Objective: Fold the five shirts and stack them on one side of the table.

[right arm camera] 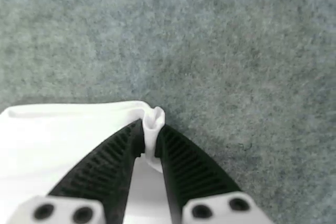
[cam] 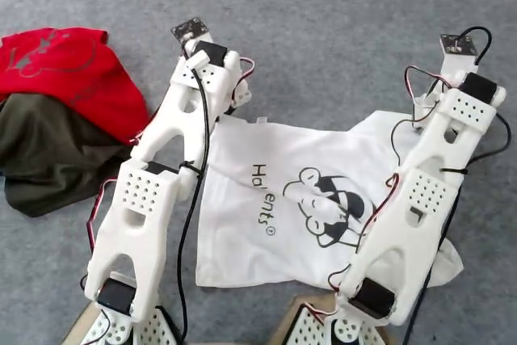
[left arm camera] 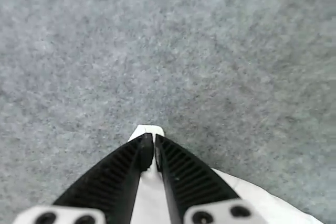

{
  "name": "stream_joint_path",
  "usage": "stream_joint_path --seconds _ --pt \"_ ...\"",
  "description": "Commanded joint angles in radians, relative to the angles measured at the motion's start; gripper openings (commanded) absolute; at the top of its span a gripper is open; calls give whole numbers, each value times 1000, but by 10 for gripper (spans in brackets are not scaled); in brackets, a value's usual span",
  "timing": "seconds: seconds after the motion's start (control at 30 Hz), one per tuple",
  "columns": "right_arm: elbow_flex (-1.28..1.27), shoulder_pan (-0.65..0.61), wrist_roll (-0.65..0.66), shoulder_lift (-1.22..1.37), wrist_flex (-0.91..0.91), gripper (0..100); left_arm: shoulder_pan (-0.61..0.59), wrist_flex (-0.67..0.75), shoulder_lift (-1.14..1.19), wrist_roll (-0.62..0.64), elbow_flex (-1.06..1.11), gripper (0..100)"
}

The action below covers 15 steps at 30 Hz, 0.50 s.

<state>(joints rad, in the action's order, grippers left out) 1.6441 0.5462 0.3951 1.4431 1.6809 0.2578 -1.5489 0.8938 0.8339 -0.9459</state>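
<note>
Left gripper [left arm camera: 152, 142] is pinched shut on a corner of the white printed shirt [cam: 242, 240], and my right gripper [right arm camera: 151, 129] clamps another corner the same way. Between them the shirt lies spread on the grey table cover [cam: 339, 46]. Well off the left gripper's outer side, I see a red shirt [cam: 73, 70] lying partly over a dark olive shirt [cam: 48, 159].

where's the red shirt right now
In the high view the red shirt lies crumpled at the far left of the table, partly overlapping a dark olive shirt and apart from the white shirt spread in the middle.
</note>
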Motion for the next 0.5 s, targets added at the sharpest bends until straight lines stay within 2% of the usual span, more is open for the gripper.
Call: stream_joint_path --seconds 0.0,0.17,0.33,0.47 --pt "19 49 -2 -4 -28 14 10 -58 -15 -15 -142 28" --pt "19 49 -2 -4 -28 14 12 -157 -6 -44 -292 28" --pt "19 49 -2 -4 -28 14 4 -187 -6 -107 -308 40" --pt "19 49 -2 -4 -28 14 2 -187 -6 -141 -271 188"
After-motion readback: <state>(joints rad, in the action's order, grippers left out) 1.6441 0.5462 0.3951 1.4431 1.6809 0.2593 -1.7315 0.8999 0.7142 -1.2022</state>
